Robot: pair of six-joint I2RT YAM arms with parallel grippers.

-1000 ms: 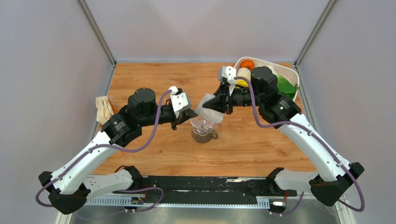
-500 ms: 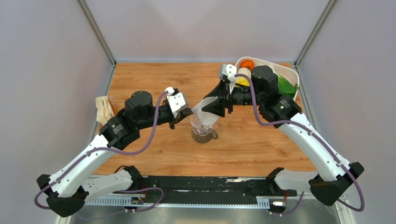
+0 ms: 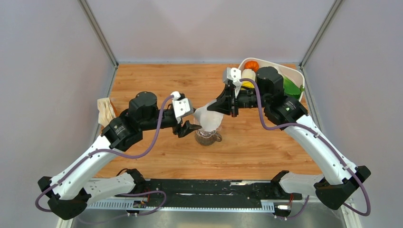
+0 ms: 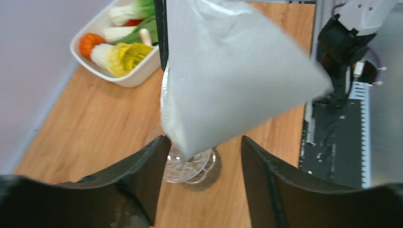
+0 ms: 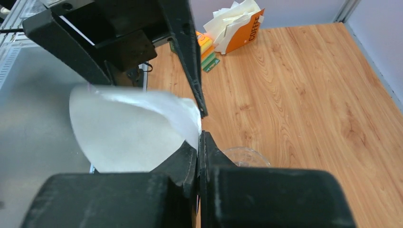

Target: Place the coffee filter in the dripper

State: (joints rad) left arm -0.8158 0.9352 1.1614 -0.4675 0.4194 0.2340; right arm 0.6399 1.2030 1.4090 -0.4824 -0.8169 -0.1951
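The white coffee filter hangs point-down over the clear dripper, its tip well above the rim. My right gripper is shut on its upper edge, and in the right wrist view the right gripper pinches the paper of the filter with the dripper beyond. My left gripper stands open above the dripper. In the left wrist view the left gripper straddles the tip of the filter without touching it, above the dripper.
The dripper sits on a small glass jug with dark contents. A white tray of vegetables stands at the back right. An orange packet with paper filters lies at the left edge, and shows as a packet in the right wrist view.
My left gripper has opened and let go of the filter. My right gripper stayed shut on the filter's edge, and the filter has swung point-down over the dripper.
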